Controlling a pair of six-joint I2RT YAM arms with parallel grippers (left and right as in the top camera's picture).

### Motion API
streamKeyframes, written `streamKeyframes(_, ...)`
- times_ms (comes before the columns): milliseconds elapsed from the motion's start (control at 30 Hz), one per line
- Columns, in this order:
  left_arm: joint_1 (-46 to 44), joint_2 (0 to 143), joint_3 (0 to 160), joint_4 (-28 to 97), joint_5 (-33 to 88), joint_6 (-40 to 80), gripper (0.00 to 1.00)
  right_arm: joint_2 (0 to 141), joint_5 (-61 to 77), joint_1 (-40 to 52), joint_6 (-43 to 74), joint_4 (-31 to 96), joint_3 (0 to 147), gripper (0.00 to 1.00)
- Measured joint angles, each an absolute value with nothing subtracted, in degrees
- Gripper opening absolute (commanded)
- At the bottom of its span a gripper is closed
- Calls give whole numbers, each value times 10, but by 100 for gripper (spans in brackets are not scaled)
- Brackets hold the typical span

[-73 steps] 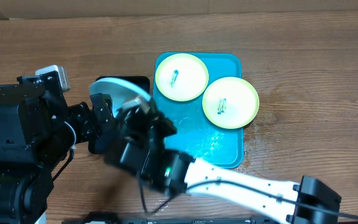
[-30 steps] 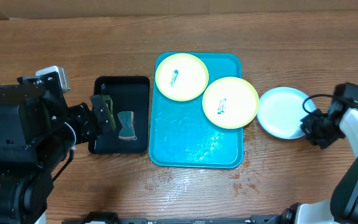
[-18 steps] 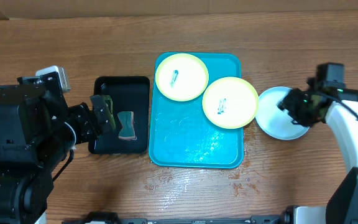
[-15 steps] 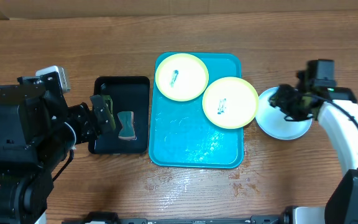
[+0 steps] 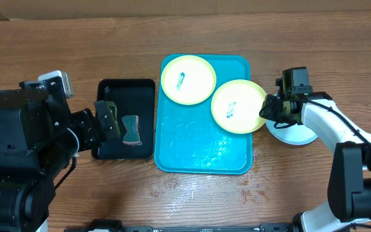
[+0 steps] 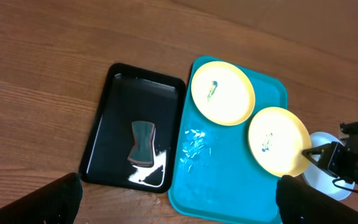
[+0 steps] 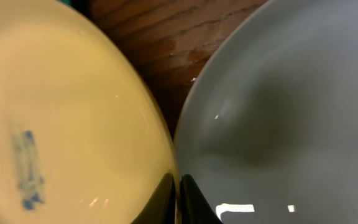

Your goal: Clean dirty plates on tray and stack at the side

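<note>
The right gripper (image 5: 265, 111), tips nearly together at the yellow plate (image 5: 236, 106) rim, clamping indeterminate, may slip, knocking the cyan plate (image 5: 295, 135).

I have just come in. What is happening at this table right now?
The right gripper pinches the rim of the right-hand yellow-green plate, which lies on the tray with a blue smear. A second smeared plate lies beside it. The pale cyan plate rests on the table right of the tray. The left gripper hangs open by the black tub, where a sponge lies.
</note>
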State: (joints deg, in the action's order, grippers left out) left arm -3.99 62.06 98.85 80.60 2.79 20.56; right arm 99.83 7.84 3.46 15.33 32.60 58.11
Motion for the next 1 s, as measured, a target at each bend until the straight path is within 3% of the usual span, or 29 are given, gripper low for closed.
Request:
streamKeyframes(500, -40, 675, 988, 853, 28, 205, 100, 883, 126, 77, 182, 496, 601, 4)
streamKeyframes(800, -40, 749, 988, 909, 28, 205, 100, 902, 122, 203, 239, 365, 524, 4)
streamKeyframes(833, -40, 757, 988, 919, 28, 205, 98, 907, 113, 216, 248, 353, 514, 5)
streamKeyframes(900, -40, 769, 988, 928, 28, 205, 96, 910, 95, 229, 264, 345, 501, 20)
streamKeyframes(1000, -40, 787, 988, 930, 27, 205, 93, 910, 79, 232, 274, 342, 500, 25)
